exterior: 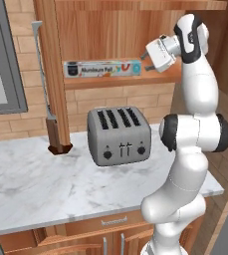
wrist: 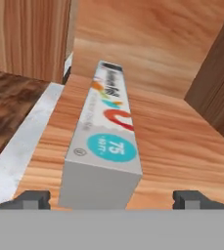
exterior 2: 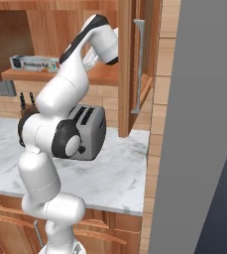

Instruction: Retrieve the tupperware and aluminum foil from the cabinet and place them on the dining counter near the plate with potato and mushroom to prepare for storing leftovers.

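One aluminum foil (exterior: pixel 103 68) box, lying lengthwise on the cabinet (exterior: pixel 120 79) shelf. One toaster (exterior: pixel 118 135) on the marble worktop (exterior: pixel 41 184) below, one knife block (exterior: pixel 58 133) to its left. Arm raised, elbow bent, gripper (wrist: pixel 111 197) levelled at the box's right end. Hand view: fingertips (wrist: pixel 33 199) spread wide either side of the near end, box running straight ahead between them, not yet clasped. Right base view: open cabinet door (exterior 2: pixel 140 64).
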